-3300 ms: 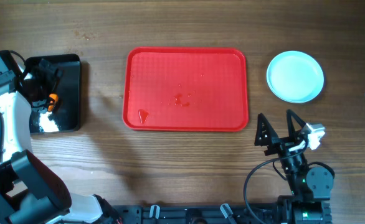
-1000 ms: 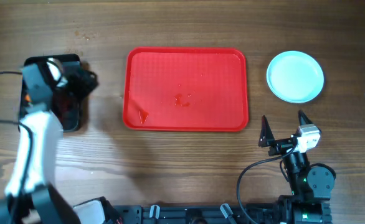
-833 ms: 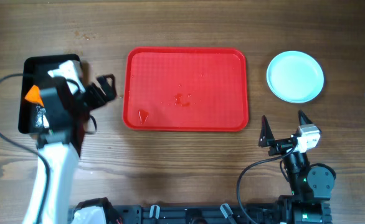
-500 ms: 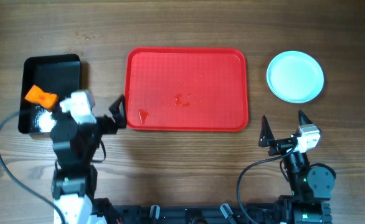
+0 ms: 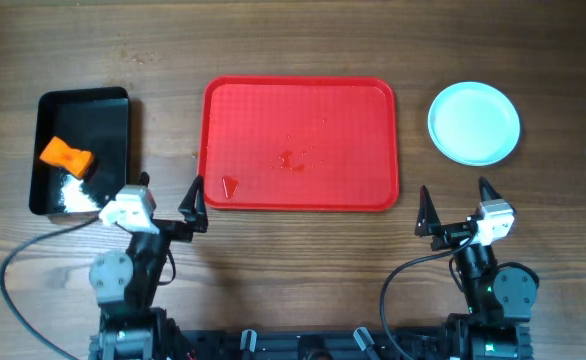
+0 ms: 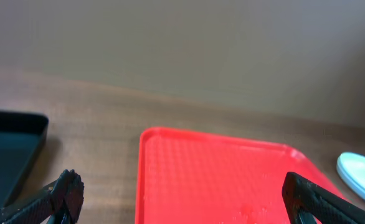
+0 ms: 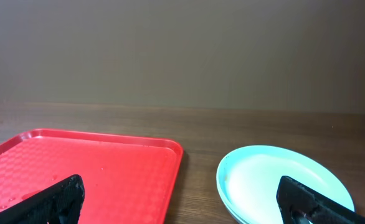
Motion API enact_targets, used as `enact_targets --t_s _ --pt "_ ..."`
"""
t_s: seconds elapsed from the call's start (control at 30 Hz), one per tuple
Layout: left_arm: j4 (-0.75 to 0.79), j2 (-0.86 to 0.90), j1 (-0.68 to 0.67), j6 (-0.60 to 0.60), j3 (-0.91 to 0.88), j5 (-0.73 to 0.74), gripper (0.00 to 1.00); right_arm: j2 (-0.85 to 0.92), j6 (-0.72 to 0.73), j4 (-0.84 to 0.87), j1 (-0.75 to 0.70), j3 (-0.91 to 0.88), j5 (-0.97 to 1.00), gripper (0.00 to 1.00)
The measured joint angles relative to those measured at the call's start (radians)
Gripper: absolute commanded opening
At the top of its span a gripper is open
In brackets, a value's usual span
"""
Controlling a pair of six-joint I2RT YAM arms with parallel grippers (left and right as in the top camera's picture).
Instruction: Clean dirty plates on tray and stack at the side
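Note:
The red tray [image 5: 299,144] lies mid-table with no plates on it, only small wet marks near its middle and at its front left corner. It also shows in the left wrist view [image 6: 220,174] and the right wrist view [image 7: 83,168]. The pale mint plates [image 5: 474,122] sit as one stack on the wood to the right of the tray, also in the right wrist view [image 7: 282,183]. My left gripper [image 5: 169,196] is open and empty at the front left, just off the tray's front left corner. My right gripper [image 5: 455,207] is open and empty at the front right, in front of the stack.
A black bin [image 5: 81,150] stands left of the tray and holds an orange sponge [image 5: 65,156], with a white glare of light. Its corner shows in the left wrist view [image 6: 14,149]. Bare wooden table lies between tray, bin and plates.
My left arm has drawn back from the black bin to the front left of the table, leaving the orange sponge in the bin. The right arm has barely moved.

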Motion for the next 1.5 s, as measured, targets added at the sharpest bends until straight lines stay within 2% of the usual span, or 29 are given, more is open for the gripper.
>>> enact_targets --t_s 0.13,0.33,0.57,0.7,1.5 --pt "-0.009 -0.102 -0.021 0.0 -0.047 0.0 1.0 0.0 0.0 0.0 0.0 0.0 0.0 1.0" --pt "-0.054 -0.153 -0.047 0.0 -0.056 -0.008 1.0 0.0 0.0 0.0 0.0 0.0 0.0 1.0" --pt "-0.257 -0.24 -0.049 0.006 -0.06 -0.035 1.0 0.0 0.0 0.0 0.0 0.0 0.0 1.0" --pt "-0.258 -0.319 -0.049 0.007 -0.06 -0.049 1.0 0.0 0.0 0.0 0.0 0.0 0.0 1.0" --pt "-0.26 -0.322 -0.049 0.007 -0.06 -0.079 1.0 0.0 0.0 0.0 0.0 0.0 0.0 1.0"
